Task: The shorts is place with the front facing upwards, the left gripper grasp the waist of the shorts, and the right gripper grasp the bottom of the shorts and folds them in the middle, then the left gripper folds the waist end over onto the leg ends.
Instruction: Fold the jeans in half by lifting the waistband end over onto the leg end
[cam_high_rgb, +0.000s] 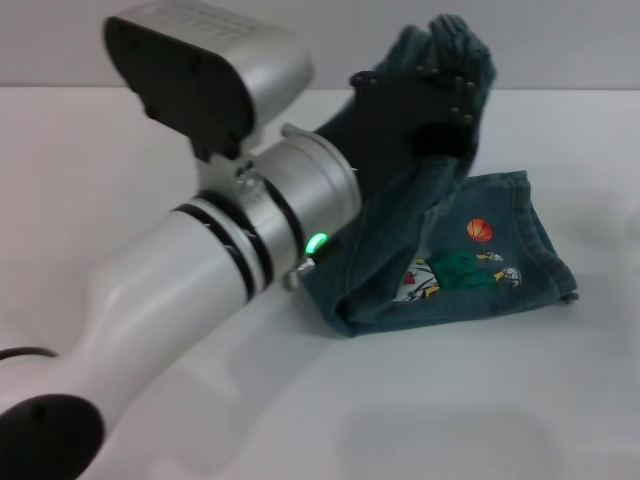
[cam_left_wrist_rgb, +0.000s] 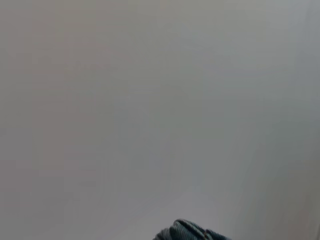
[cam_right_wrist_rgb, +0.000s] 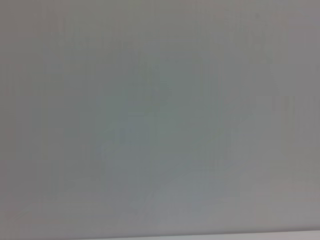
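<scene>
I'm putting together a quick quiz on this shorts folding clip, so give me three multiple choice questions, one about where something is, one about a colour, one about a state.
1. Where is the waist of the shorts?
A. Flat on the table beside the print
B. Lifted above the rest of the shorts
C. Hanging off the table edge

2. What colour is the light on the left arm?
A. Green
B. Red
C. Yellow

3. What is the left claw doing?
A. Parked, open, away from the fabric
B. Pressing the leg hems flat
C. Gripping the waist end in the air

Answers:
1 B: the waist of the shorts is raised above the folded shorts lying on the table.
2 A: a green light glows on the arm.
3 C: the left claw is shut on the ruffled denim, off the table.
</scene>
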